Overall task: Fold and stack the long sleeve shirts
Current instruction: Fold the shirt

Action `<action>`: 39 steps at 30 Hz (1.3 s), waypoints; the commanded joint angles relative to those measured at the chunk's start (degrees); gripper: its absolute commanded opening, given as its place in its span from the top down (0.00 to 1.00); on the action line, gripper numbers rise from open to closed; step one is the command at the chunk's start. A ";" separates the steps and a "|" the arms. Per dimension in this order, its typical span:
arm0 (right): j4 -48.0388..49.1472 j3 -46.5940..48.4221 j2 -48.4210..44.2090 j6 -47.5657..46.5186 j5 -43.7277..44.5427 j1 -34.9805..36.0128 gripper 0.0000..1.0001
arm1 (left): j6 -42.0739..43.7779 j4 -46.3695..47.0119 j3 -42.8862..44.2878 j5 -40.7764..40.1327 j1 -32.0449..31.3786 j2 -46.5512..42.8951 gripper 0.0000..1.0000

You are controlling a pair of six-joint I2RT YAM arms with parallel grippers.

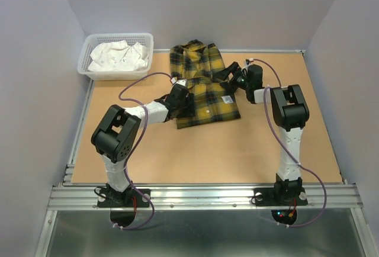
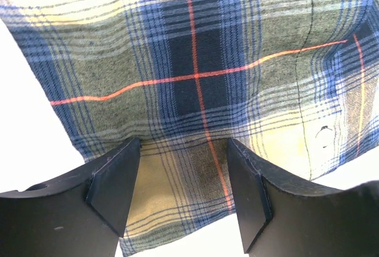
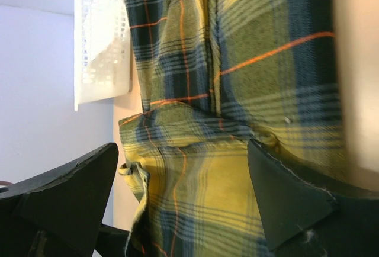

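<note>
One long sleeve shirt (image 1: 206,91), yellow with dark plaid and thin red lines, lies partly folded at the back middle of the table. My left gripper (image 1: 179,98) sits at the shirt's left edge. In the left wrist view the left gripper (image 2: 183,150) is open, and the plaid cloth (image 2: 195,61) lies between and beyond its dark fingers (image 2: 112,186). My right gripper (image 1: 238,79) is at the shirt's right edge. In the right wrist view it (image 3: 183,150) stands wide open around a raised fold of the shirt (image 3: 249,61), not pinching it.
A white plastic basket (image 1: 115,75) holding white cloth stands at the back left corner; it also shows in the right wrist view as the basket (image 3: 100,50). The brown tabletop (image 1: 237,150) stretches in front of the shirt, with grey walls on three sides.
</note>
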 commanded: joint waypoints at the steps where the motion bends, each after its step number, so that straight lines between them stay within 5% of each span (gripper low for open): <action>1: -4.18 -3.88 -2.36 -5.14 4.95 -3.08 0.05 | 0.52 -7.72 -1.80 -2.09 0.27 -1.81 0.25; 11: -7.70 -8.97 -19.67 -5.94 0.04 -2.73 0.07 | 0.78 -10.37 7.07 -3.32 0.62 -8.66 0.20; 15: -7.61 -14.50 -24.69 -5.76 -1.38 -1.50 0.14 | 0.78 -8.79 11.99 -1.13 0.89 -5.43 0.26; 19: -6.91 -20.03 -28.11 -5.85 -2.52 -0.18 0.34 | -0.27 -6.95 18.22 4.84 0.89 -0.07 0.39; 24: -1.65 -25.05 -27.86 -4.36 -4.63 1.31 0.53 | -0.45 -4.39 23.76 6.96 0.89 7.05 0.56; 34: 6.80 -39.28 -20.22 -5.23 -1.38 1.23 0.62 | 1.49 -3.51 35.54 4.69 0.89 23.31 0.57; 39: 7.25 -43.08 -23.37 -6.73 0.29 1.31 0.62 | 1.75 -3.51 36.52 3.63 1.24 23.43 0.51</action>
